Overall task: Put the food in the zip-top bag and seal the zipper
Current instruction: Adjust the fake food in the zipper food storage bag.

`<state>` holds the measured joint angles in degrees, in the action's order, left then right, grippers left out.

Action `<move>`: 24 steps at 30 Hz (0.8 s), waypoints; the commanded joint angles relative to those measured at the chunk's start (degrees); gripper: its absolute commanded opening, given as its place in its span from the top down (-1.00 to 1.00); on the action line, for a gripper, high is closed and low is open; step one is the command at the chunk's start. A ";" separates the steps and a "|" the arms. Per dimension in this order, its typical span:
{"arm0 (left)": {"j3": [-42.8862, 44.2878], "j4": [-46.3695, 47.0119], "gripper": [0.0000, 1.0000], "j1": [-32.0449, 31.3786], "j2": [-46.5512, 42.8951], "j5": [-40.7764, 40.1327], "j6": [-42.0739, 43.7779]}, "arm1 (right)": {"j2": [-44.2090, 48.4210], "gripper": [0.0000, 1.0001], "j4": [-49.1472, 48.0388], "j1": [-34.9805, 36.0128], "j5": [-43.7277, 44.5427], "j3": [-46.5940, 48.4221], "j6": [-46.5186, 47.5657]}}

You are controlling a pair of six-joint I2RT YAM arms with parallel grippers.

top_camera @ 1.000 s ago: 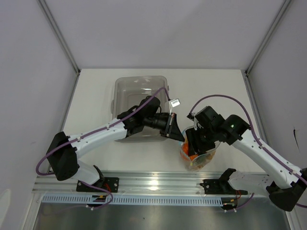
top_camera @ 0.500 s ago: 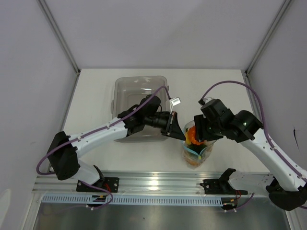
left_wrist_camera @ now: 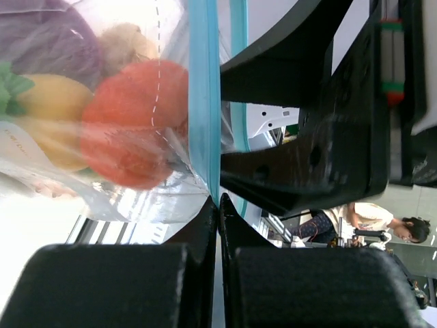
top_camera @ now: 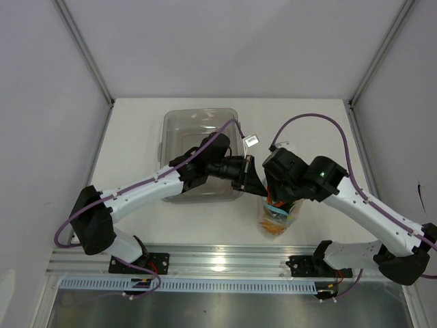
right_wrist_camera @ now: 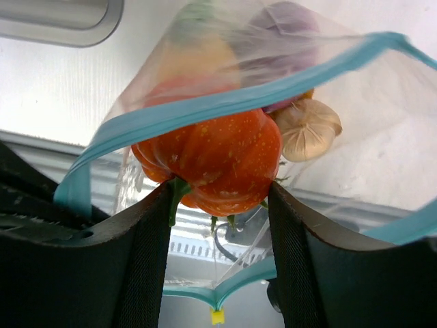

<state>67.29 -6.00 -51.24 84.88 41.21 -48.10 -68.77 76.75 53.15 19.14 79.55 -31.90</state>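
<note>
Right tool (right_wrist_camera: 218,191) stands partly open, its two fingers (right_wrist_camera: 147,260) clamped on an orange ribbed toy (right_wrist_camera: 205,157). It is probably the pumpkin, though the tomato could look much the same from here. That toy sits in the open mouth of the zip-top bag (right_wrist_camera: 355,137). The near run of the zipper (right_wrist_camera: 205,113) crosses in front of the toy's top, and the far lip shows below, between the fingers. Deeper in the bag lie a beige bit (right_wrist_camera: 307,126) touching the orange toy, a purple onion (right_wrist_camera: 287,20), and something yellow that is blurred through the plastic.

At one end of the mouth the left tool (left_wrist_camera: 218,201) is closed tight, pinching the blue strip. In its view a yellow lemon (left_wrist_camera: 44,102) and a green sprig (left_wrist_camera: 10,89) press against the clear wall, and the frame edge cuts off the sprig.

From above, both tools meet over the bag, which is near the front right corner of the clear grey tray (top_camera: 198,126) on the table (top_camera: 136,137). The right arm hides most of the mouth.
</note>
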 commanded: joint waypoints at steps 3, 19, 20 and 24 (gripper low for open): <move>1.01 3.27 0.99 -0.17 -0.68 1.86 -0.68 | 2.06 1.00 10.26 -2.25 6.18 0.96 -4.84; 0.12 2.84 0.99 -0.26 -1.03 1.68 -0.33 | 3.56 0.36 3.32 -10.25 4.07 -0.71 1.22; 0.39 2.75 0.99 -0.17 -0.95 1.68 -0.33 | 3.30 0.23 3.40 -10.60 4.33 -0.36 1.49; 0.65 2.57 0.99 -0.17 -0.86 1.68 -0.07 | 2.24 -0.22 4.02 -11.05 4.59 2.36 2.19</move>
<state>67.26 -5.23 -51.24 84.88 41.25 -48.03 -66.15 77.06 42.44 22.22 78.78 -31.14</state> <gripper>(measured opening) 0.004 0.582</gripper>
